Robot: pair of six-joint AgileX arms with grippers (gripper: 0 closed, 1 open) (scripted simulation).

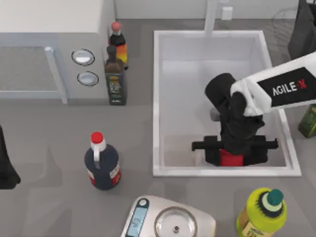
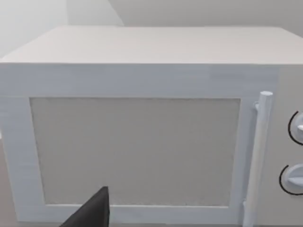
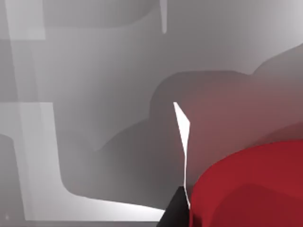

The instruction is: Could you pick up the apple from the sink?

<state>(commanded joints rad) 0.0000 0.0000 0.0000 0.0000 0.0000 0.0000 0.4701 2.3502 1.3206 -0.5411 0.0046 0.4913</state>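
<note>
The red apple [image 1: 231,159] lies in the white sink [image 1: 157,98], close to the basin's near wall and right of its middle. My right gripper [image 1: 231,154] reaches down into the basin from the right and is shut on the apple, a dark finger on each side of it. In the right wrist view the apple [image 3: 251,189] bulks large against the grey sink floor [image 3: 104,118], with one black fingertip [image 3: 176,210] against its edge. My left gripper [image 1: 5,168] stays parked at the table's far left edge.
A white microwave [image 1: 49,49] stands at the back left, with two dark bottles [image 1: 115,74] beside it. A red-capped dark bottle [image 1: 101,163] stands left of the sink, a kitchen scale [image 1: 170,222] and a yellow-green bottle [image 1: 261,212] in front. The faucet [image 1: 211,17] rises behind the basin.
</note>
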